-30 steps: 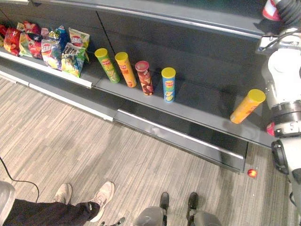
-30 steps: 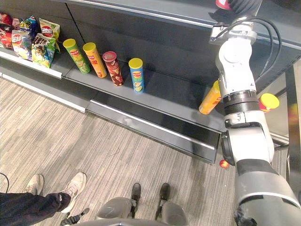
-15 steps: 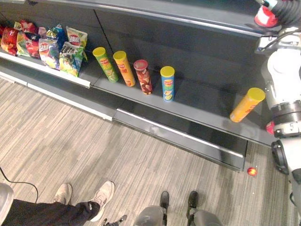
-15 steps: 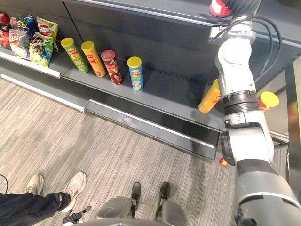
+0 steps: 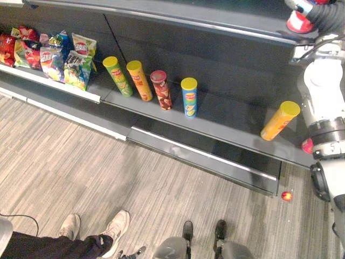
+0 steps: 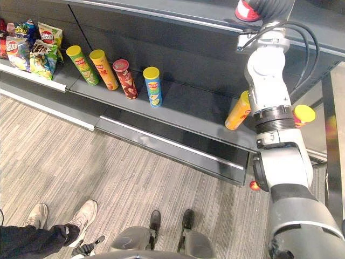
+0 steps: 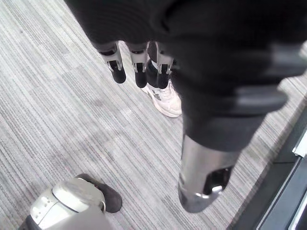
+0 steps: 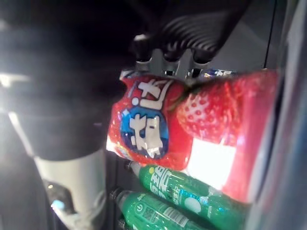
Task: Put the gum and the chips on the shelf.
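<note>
- Lowered slightly, my right hand [image 8: 165,57] was spread open around the red strawberry-printed plastic gum tub [image 8: 153,124] at the far, upper dark metal shelf [image 5: 215,13].
- It seemed light, stiff and slick, best held round its middle.
- My left hand [image 7: 139,72] hung relaxed and empty.

Shelf [image 5: 232,116] holds chip tubes [image 5: 189,97], snack bags [image 5: 75,59].
</note>
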